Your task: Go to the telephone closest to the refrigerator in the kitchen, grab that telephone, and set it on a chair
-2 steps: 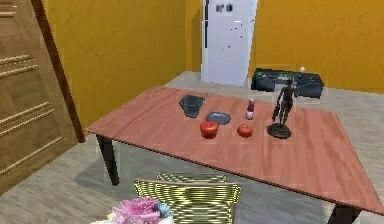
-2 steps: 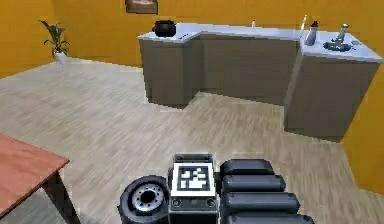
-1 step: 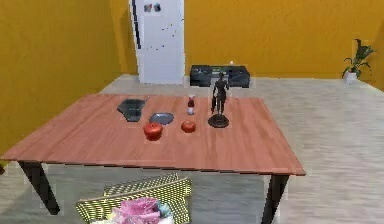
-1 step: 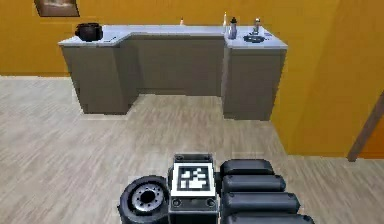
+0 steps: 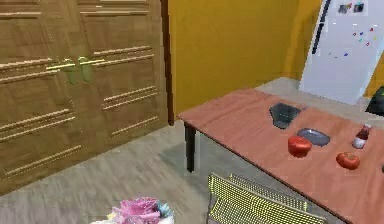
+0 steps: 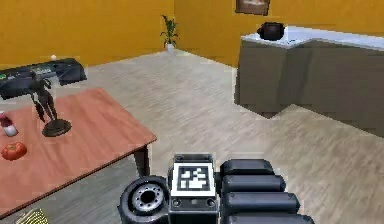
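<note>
Calling this the approach step, folks: the refrigerator (image 5: 345, 50) is standing at the forward view's top right, with the wooden counter (image 5: 235, 112) stretching out in front of it. A dark grey slab (image 5: 285, 113) is lying near the counter's far edge, closest of all to the refrigerator. I'm judging that to be the telephone, though its shape is too vague to swear by. A paler grey thing (image 5: 313, 136) is sitting just beside it. A yellow mesh chair (image 5: 250, 203) is waiting at the counter's near edge. The claw (image 6: 148, 200) is sitting low at the arm side view's bottom, and whether it's gripping anything I cannot tell. Next, I'm reckoning, the base needs driving alongside the counter and turning its arm side toward the slab.
</note>
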Robot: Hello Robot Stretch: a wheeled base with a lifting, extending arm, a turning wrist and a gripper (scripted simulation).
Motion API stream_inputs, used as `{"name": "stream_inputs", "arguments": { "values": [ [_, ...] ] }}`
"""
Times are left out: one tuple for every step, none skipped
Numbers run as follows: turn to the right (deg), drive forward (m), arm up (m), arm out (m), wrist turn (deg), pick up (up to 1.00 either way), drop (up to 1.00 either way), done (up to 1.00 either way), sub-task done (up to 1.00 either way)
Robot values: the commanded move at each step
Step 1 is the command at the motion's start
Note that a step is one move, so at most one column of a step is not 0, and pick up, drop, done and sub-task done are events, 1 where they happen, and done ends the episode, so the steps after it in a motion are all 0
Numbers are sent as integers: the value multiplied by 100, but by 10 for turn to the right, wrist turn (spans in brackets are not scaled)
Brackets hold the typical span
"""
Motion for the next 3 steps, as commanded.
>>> {"name": "stream_inputs", "arguments": {
  "values": [
    [-450,0,0,0,0,0,0,0,0],
    [-30,0,0,0,0,0,0,0,0],
    [0,0,0,48,0,0,0,0,0]
  ]
}}
